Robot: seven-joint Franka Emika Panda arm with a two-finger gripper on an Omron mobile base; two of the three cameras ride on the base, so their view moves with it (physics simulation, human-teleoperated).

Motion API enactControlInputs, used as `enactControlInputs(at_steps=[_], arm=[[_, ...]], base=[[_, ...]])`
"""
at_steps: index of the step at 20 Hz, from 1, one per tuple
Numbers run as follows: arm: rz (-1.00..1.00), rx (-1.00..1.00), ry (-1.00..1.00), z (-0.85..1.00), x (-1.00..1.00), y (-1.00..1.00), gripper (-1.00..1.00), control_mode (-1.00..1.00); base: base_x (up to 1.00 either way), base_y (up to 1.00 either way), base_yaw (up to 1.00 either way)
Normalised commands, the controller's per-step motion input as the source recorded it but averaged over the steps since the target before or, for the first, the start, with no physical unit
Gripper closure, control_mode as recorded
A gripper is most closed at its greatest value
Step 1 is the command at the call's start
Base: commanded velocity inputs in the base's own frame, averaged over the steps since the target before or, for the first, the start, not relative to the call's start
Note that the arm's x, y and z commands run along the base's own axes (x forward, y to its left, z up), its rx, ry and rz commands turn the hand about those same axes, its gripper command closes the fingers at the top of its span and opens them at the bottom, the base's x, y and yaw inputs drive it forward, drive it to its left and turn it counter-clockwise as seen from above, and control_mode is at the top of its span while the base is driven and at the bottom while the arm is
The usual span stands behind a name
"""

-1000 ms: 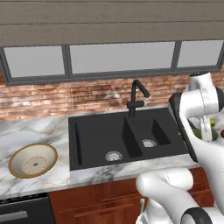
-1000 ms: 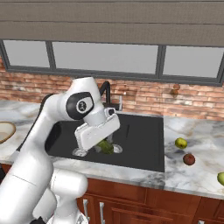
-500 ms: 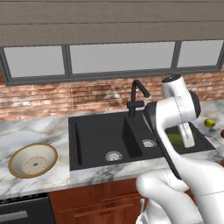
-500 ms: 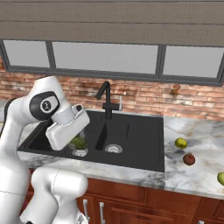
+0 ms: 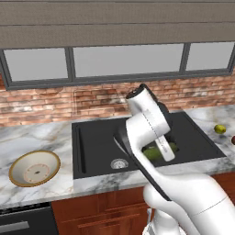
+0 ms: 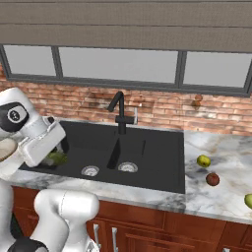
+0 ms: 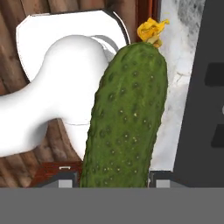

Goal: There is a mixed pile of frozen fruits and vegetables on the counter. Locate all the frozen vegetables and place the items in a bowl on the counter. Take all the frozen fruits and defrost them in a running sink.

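Observation:
My gripper (image 7: 111,179) is shut on the long dark green cucumber-like vegetable (image 7: 127,118), which has a yellow flower tip. The gripper (image 5: 158,151) hangs over the black sink (image 5: 96,142) in the left base view; in the right base view the gripper (image 6: 54,157) and the cucumber (image 6: 56,158) are at the sink's (image 6: 152,152) left end. The bowl (image 5: 13,176) sits on the counter (image 5: 36,137) left of the sink. On the right counter lie a yellow-green ball (image 6: 203,160), a dark red ball (image 6: 212,178) and a paler yellow-green ball (image 6: 248,200).
A black gooseneck tap (image 6: 118,110) stands behind the divider between the two basins. A brick wall and windows run behind the counter. Reddish-brown cabinets (image 6: 147,231) are below, and a dark appliance front (image 5: 23,222) sits under the bowl's stretch of counter.
The arm has swung left across the sink, carrying the cucumber from the right side of the sink to the left basin side. The balls on the right counter have not moved.

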Motion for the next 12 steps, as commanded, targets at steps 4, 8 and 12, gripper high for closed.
enactControlInputs(at_steps=[4, 8, 12], arm=[[0.19, -0.02, 0.07, 0.0, 0.28, 0.74, 1.0, -1.0], [0.18, -0.02, 0.09, 0.03, 0.24, 0.76, 1.0, -1.0], [0.18, 0.0, 0.09, 0.0, 0.31, 0.69, 1.0, -1.0]], base=[[0.0, 0.0, 0.0], [0.0, 0.0, 0.0], [0.0, 0.0, 0.0]])
